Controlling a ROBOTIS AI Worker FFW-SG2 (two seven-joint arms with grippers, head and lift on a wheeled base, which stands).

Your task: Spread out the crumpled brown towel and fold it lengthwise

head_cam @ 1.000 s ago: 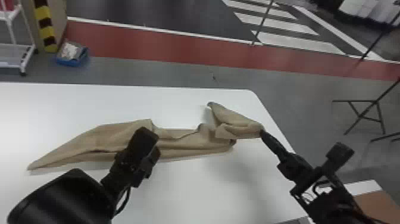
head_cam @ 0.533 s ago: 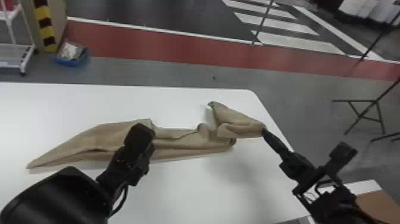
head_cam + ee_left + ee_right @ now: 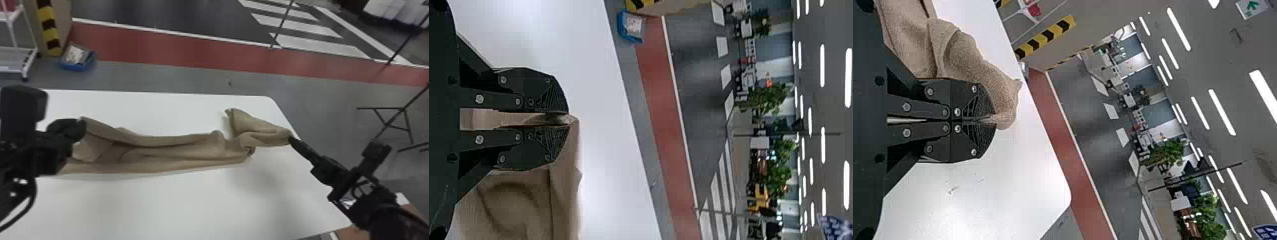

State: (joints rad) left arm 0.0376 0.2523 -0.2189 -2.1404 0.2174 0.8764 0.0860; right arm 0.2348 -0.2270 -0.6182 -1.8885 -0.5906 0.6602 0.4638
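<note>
Update: L side of the towel (image 3: pixel 191 148) is opening up, we've got both ends now
Our L gripper (image 3: pixel 564 119) swung out to the far left vs a sec ago & is clamped on a towel edge, so that skinny tail is now a wider, raised flap. R gripper (image 3: pixel 992 120) still has its corner pinched near the table's (image 3: pixel 159 204) right edge. Towel's stretched across the table btwn them, still bunched mid + R, so imo we're only partway thru spreading, no lengthwise fold yet.

The towel (image 3: pixel 191 153) lies left to right on the table (image 3: pixel 153 204).
</note>
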